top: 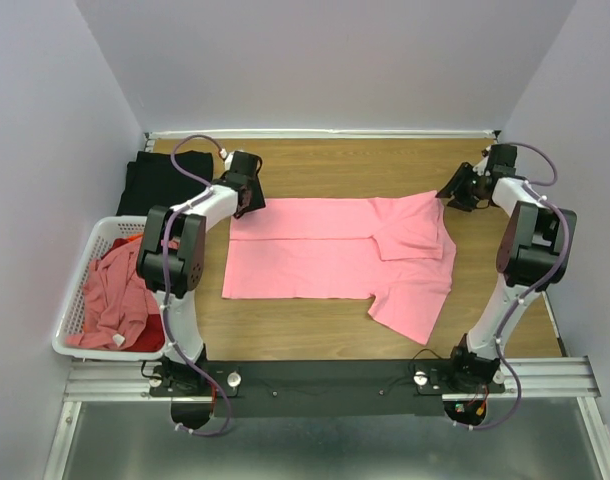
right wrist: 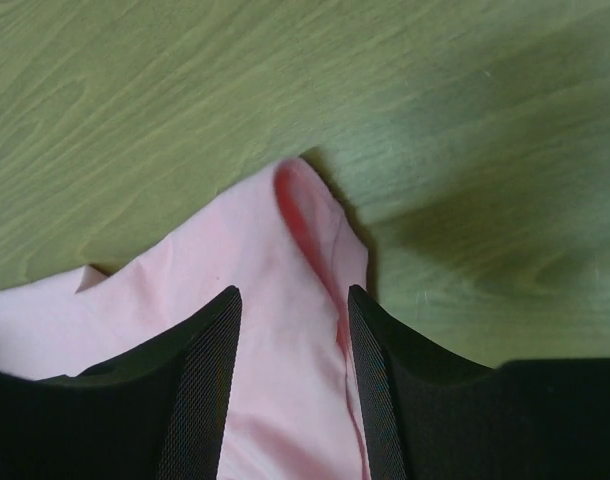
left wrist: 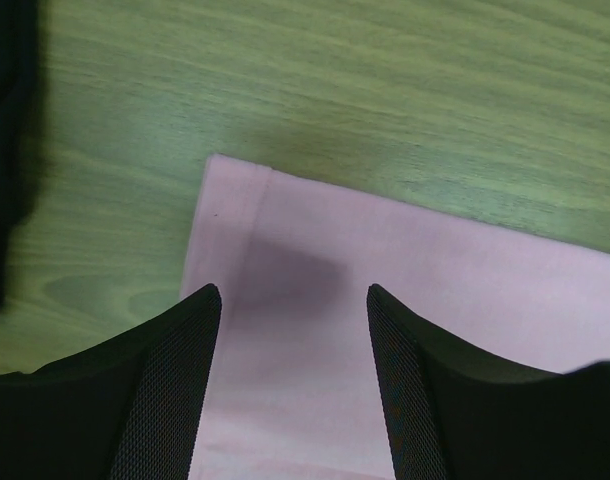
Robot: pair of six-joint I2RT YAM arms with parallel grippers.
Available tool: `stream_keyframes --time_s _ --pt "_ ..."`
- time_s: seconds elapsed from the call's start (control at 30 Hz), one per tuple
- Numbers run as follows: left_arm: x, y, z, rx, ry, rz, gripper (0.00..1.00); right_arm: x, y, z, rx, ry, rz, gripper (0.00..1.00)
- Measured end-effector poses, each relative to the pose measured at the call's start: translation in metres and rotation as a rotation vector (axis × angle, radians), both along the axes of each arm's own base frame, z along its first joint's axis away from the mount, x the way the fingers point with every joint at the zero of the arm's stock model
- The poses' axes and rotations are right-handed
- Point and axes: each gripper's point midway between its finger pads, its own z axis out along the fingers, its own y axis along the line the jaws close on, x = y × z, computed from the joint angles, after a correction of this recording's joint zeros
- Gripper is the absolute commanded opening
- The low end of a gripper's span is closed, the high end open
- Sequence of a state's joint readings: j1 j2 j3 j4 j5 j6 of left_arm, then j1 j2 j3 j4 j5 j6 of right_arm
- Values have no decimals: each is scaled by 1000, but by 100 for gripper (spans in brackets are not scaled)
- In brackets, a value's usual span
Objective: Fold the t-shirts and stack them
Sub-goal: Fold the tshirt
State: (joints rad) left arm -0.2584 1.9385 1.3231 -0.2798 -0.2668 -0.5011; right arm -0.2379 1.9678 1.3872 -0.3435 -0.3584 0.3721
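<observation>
From above, the salmon-pink cloth t-shirt [top: 315, 255] lay partly folded on the wooden table [top: 335, 160], with the left gripper [top: 245, 203] and right gripper [top: 451, 194] at its far corners. The fold would go best with both corners pinched evenly.

Left wrist: jaws stood wide above the hem corner [left wrist: 230, 185].

Right wrist: jaws stood parted over a raised crease [right wrist: 305, 215]. The fingertips were in view, with no cloth pinched between them.

Pink t-shirt [top: 315, 262], black t-shirt [top: 157, 180] on table [top: 385, 165]
</observation>
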Motion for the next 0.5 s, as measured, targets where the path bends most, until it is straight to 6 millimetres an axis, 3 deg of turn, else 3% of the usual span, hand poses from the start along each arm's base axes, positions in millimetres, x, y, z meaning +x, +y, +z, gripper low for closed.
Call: stream_keyframes --time_s 0.13,0.37,0.5 --pt "3 -1 -21 -4 48 -1 67 11 3 -10 19 -11 35 51" --pt "14 0 -20 -25 42 8 66 36 5 -16 44 -59 74 42" --pt "14 1 -20 -31 43 13 66 40 8 -32 72 -46 87 28"
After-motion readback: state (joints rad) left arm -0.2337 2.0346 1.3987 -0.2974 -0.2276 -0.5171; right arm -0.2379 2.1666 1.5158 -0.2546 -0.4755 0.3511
